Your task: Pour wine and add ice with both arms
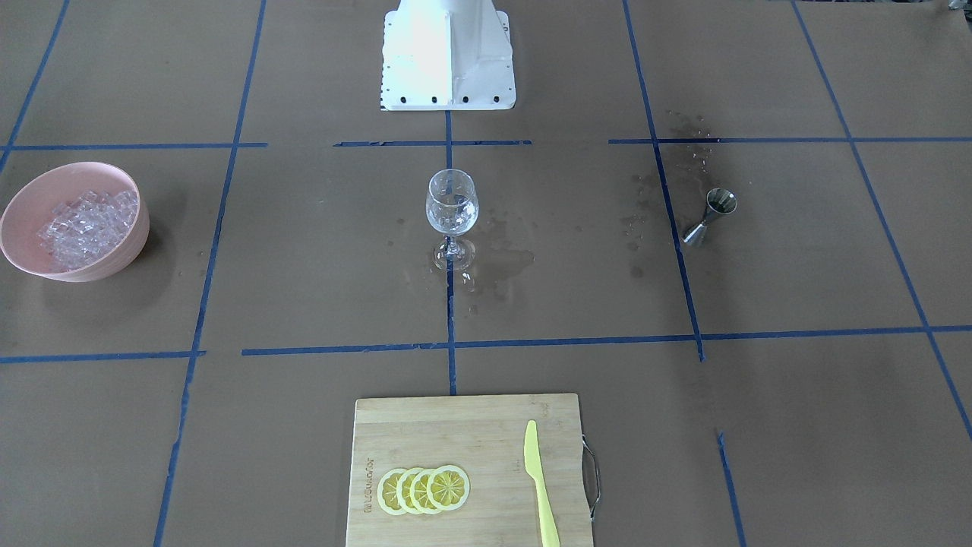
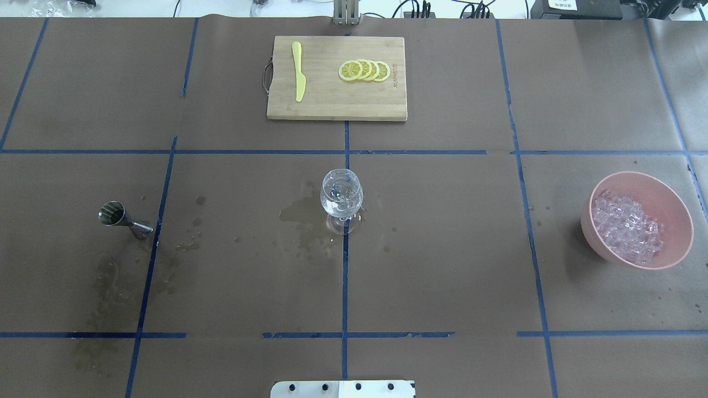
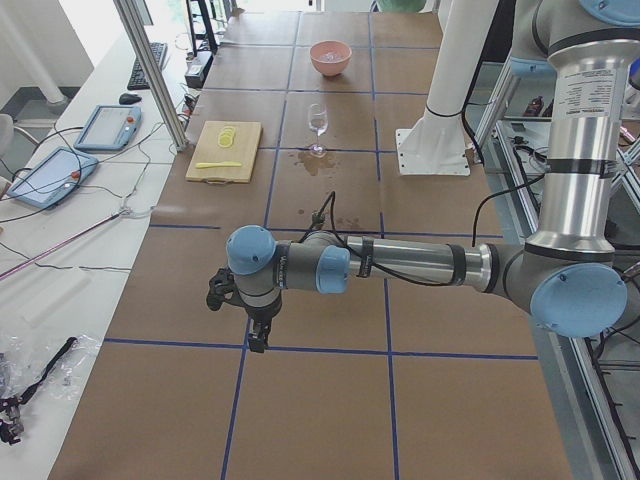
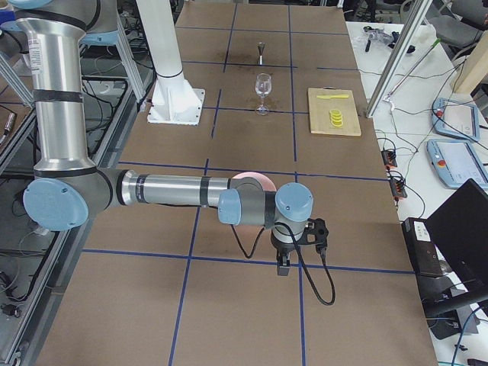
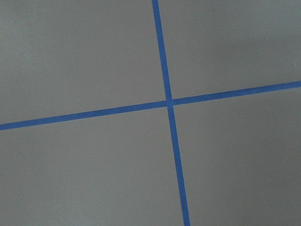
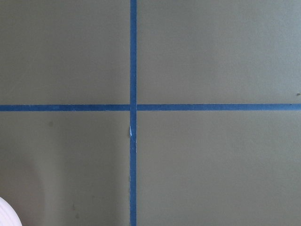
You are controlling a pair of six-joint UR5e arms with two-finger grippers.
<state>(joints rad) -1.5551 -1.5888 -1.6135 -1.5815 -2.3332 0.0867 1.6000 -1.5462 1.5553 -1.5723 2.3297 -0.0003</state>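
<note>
Well, from the robot's left end of the tabletop point(image 3: 320, 420), the left arm point(image 3: 410, 262) is stretching out low right in front of me. Its left claw point(image 3: 258, 343) is hanging point-down over a blue tape crossing and carrying nothing. Whether it is spread or closed I cannot tell from here.

Further along, the jigger point(image 2: 124, 219) is standing upright beside a tape line, well apart from that claw. Wet patches point(image 2: 301, 218) are darkening the paper between it and the wine glass point(image 2: 342, 199), which is standing at the middle. Something clear is glinting in its bowl, but I cannot tell wine from ice there.

Beyond that, the pink bowl point(image 2: 672, 202) is holding the ice point(image 2: 625, 229). At the far end the right arm point(image 4: 168, 189) is hovering the same way. The right claw point(image 4: 283, 267) is hanging near the bowl but off to its outer side, also carrying nothing, and its spread is equally unreadable.

To my eye no step is under way, since both claws are waiting clear of everything. I am guessing the next move calls for the left claw to go to the jigger's narrow waist and keep it level. The right claw would be reaching over the bowl's rim for a cube.
</note>
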